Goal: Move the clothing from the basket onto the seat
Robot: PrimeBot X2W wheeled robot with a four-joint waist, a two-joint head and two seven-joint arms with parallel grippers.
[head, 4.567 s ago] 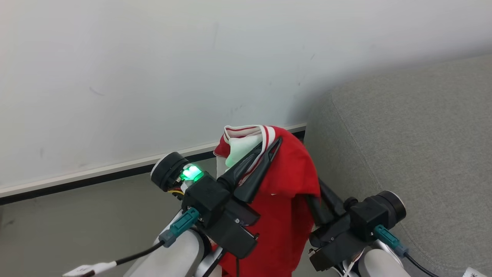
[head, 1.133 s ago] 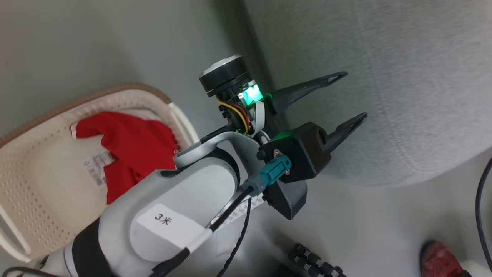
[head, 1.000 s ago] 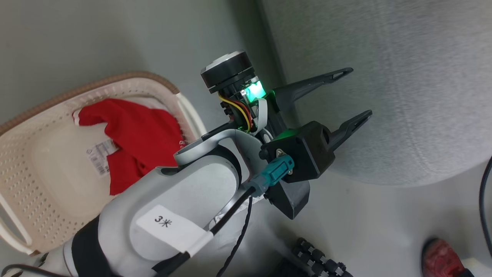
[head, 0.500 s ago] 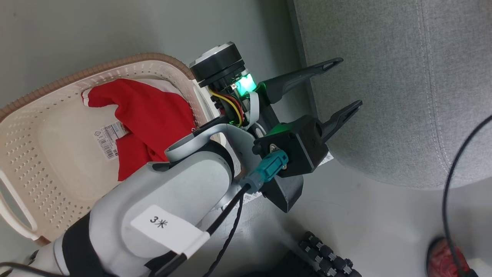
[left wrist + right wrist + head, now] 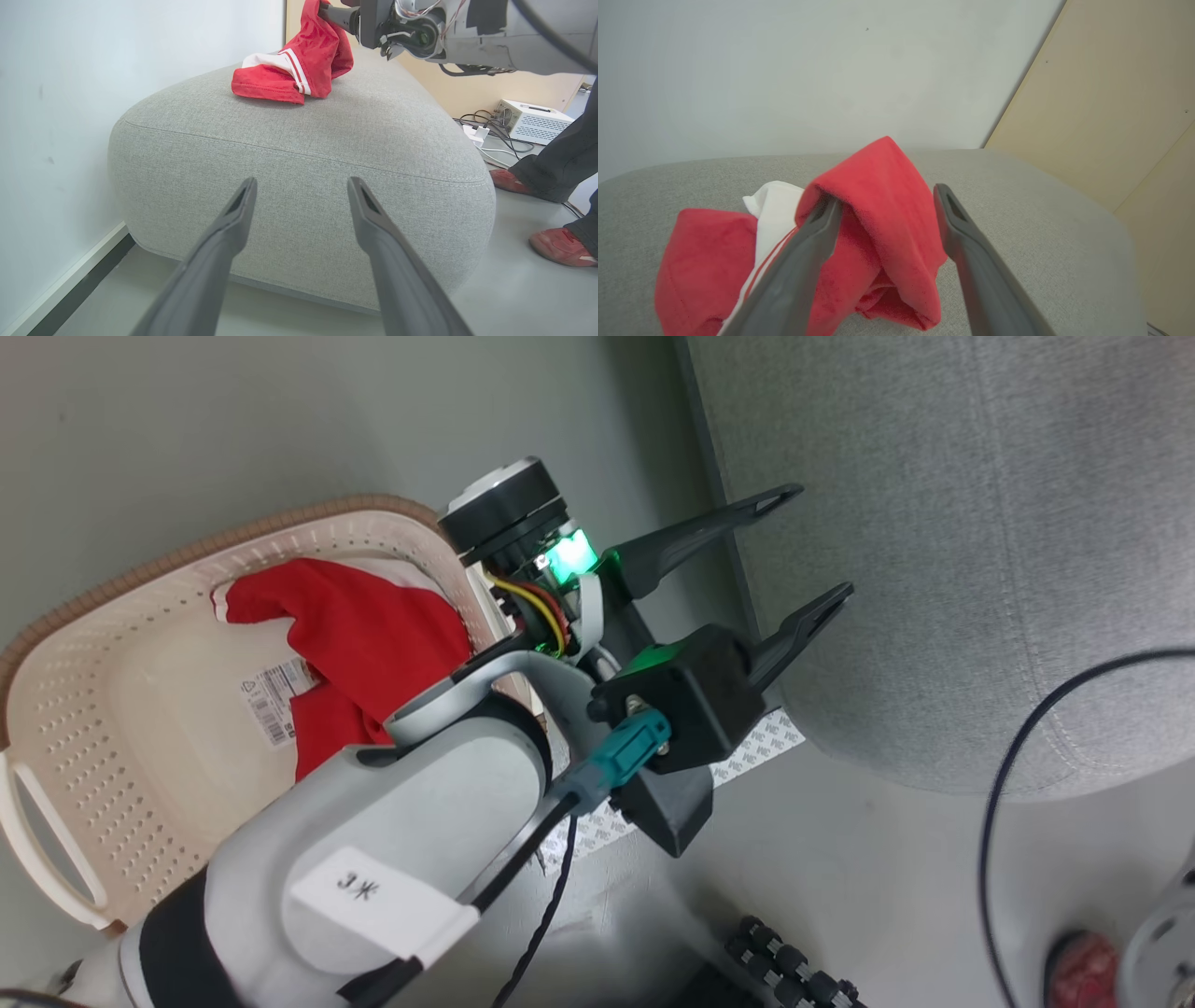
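Quick rundown. Can't see much of the right gripper (image 5: 887, 198) from outside: in the left wrist cam it's cut off by the top edge. Its own cam shows the jaws spread wide, not pinching anything. A garment (image 5: 878, 242) humps up btwn the fingers w/ one fold hooked over one fingertip, so that tip's partly hidden. The rest lies crumpled on the sofa (image 5: 1041, 224) right under the gripper. It's soft, slightly fuzzy red w/ a white panel & thin red/white stripes.

Left gripper (image 5: 814, 539) is spread wide too, empty, tips pointing at the sofa's rounded side, garment well beyond them. The other garment (image 5: 373, 635) sits back beside that wrist in the basket (image 5: 93, 756), partly covered by the forearm, so can't tell its full shape.

Basket = cream perforated plastic, brown ribbed rim, label on the bottom. Sofa = grey woven fabric, stitched seam. A person's red shoes (image 5: 556, 242) are off to the side of the left gripper, legs cut off.
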